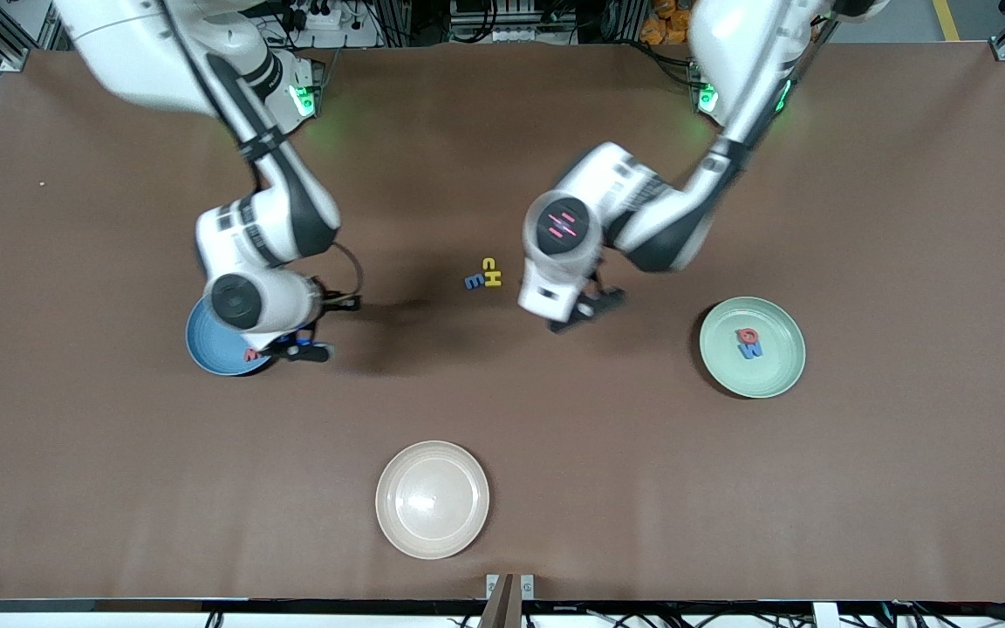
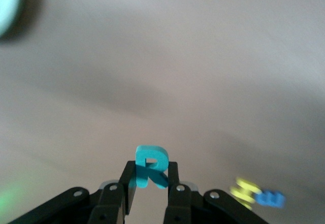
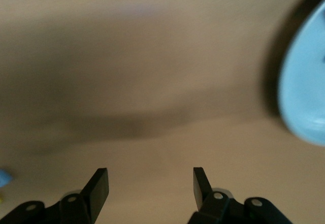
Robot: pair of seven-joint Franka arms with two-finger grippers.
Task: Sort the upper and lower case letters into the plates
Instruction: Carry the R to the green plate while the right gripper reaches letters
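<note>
**Left claw has the teal R, right claw empty beside the blue plate**

Front view: brown table [image 1: 502, 488]. Light blue plate [image 1: 206, 347] sits toward the right arm's end, mostly covered by the right arm's wrist; a bit of a red letter [image 1: 250, 355] shows on it at the wrist's edge. Right gripper [image 1: 311, 336] hangs over the table just beside that plate. Mint green plate [image 1: 752, 347] sits toward the left arm's end and holds a red letter [image 1: 746, 335] and a blue letter [image 1: 751, 350], touching or nearly so. Near table centre, between the two arms, lies a small cluster: yellow c [image 1: 488, 262], yellow H [image 1: 492, 279], blue E [image 1: 474, 282], packed tight together. Left gripper [image 1: 585, 312] is over bare table between that cluster and the green plate. Cream plate [image 1: 432, 499] is nearest the camera, nothing in it.

Left wrist view: left gripper [image 2: 151, 183] is clamped on a teal R [image 2: 150, 167], the letter standing upright between the fingers. Yellow letters [image 2: 245, 191] and the blue E [image 2: 270, 199] show blurred on the table below, edge of the green plate [image 2: 9, 5] at the corner.

Right wrist view: right gripper [image 3: 151, 183] has its fingers [image 3: 99, 183] spread wide, nothing between them, only table underneath. Rim of the blue plate [image 3: 304, 87] shows off to one side
</note>
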